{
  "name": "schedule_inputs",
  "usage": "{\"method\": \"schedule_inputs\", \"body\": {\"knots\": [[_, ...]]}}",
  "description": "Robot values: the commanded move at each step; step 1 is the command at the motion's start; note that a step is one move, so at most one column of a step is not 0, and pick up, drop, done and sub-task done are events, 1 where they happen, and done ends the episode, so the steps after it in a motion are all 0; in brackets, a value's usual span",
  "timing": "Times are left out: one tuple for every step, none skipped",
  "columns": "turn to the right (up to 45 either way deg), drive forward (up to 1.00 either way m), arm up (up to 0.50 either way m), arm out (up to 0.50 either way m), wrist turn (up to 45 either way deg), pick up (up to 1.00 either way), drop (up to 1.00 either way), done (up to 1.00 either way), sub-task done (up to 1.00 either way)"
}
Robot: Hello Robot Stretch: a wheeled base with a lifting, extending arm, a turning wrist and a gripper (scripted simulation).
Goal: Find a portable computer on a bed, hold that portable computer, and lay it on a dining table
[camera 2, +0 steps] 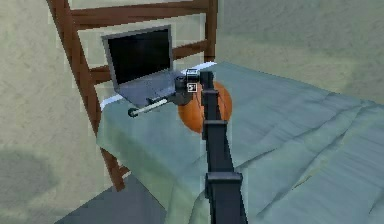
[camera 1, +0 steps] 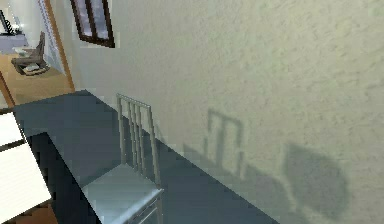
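Bed (camera 2: 300, 130): laptop (camera 2: 140, 62) at gripper (camera 2: 141, 109) (contact unclear).

Grey laptop (camera 2: 140, 62), orange ball (camera 2: 190, 112), pale teal bedcover (camera 2: 300, 130), brown headboard (camera 2: 140, 14).

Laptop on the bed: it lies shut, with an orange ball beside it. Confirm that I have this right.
Not quite. The laptop is open, with its screen standing up, not shut. The arm side view shows this. The rest holds: it lies on the bed, with the orange ball beside it.
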Motion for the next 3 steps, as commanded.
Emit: {"method": "schedule_inputs", "body": {"knots": [[0.0, 0.0, 0.12, 0.0, 0.0, 0.0, 0.0, 0.0, 0.0], [0.0, 0.0, 0.0, 0.0, -45.0, 0.0, 0.0, 0.0, 0.0], [0.0, 0.0, 0.0, 0.0, -24.0, 0.0, 0.0, 0.0, 0.0]]}}
